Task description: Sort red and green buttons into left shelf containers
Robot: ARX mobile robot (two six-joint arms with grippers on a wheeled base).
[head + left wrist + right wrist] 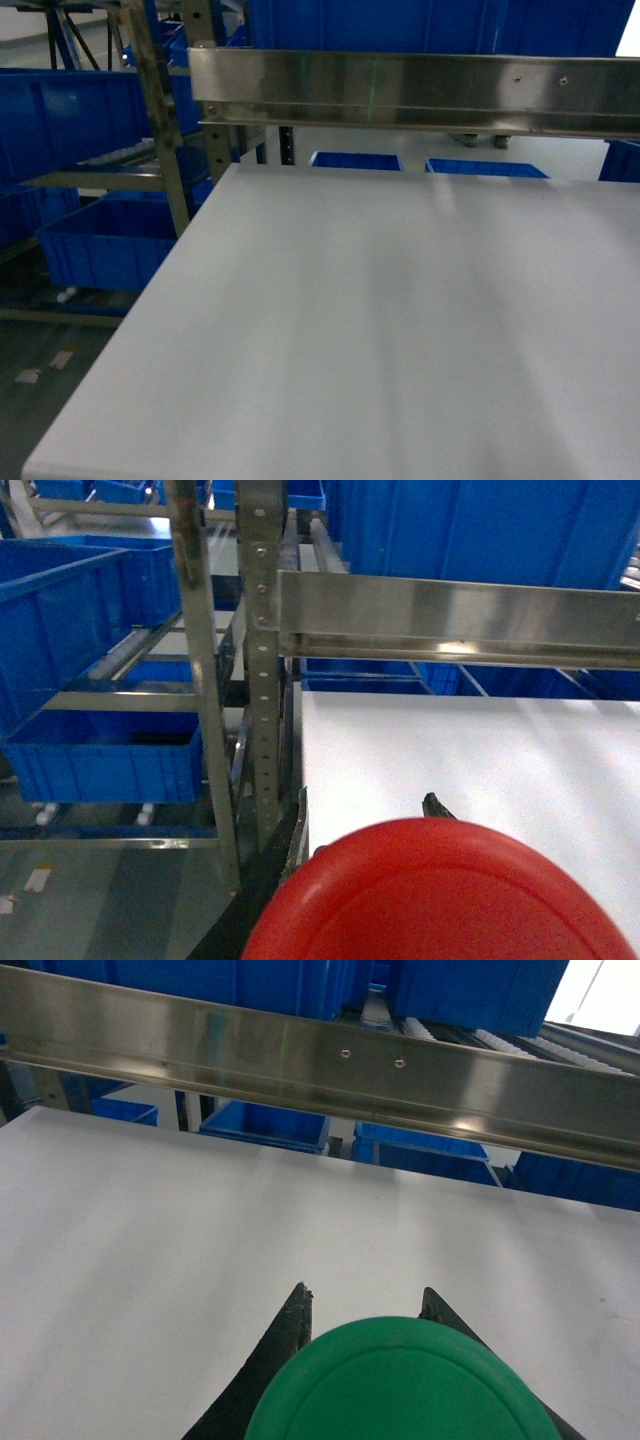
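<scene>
At the far left of your head view, two deep blue bins sit on the shelf: an upper bin (60, 125) in the upper left and a lower bin (105, 245) at mid-left, behind a metal upright (160, 120). To their right, the white table (380, 330) fills the centre and lower frame. A steel rail (415, 90) crosses the top, and two small blue trays (355, 160) show just under it beyond the table's far edge. Neither arm appears in this view.

In your left wrist view, the same bins stand at the left, the lower bin (105, 755) at mid-left. A perforated post (262, 660) rises left of centre, and the rail (460, 620) runs right from it. The red button (440, 895) fills the lower centre, its cap close to the lens. The left gripper (365, 825) closes on it, one dark finger (260, 880) visible on each side.

In your right wrist view, the table (150, 1220) spans the frame beneath the rail (300, 1055). The green button (400, 1385) sits at lower centre, clamped in the right gripper (365, 1305), whose dark fingertips (297, 1305) flank the cap.
</scene>
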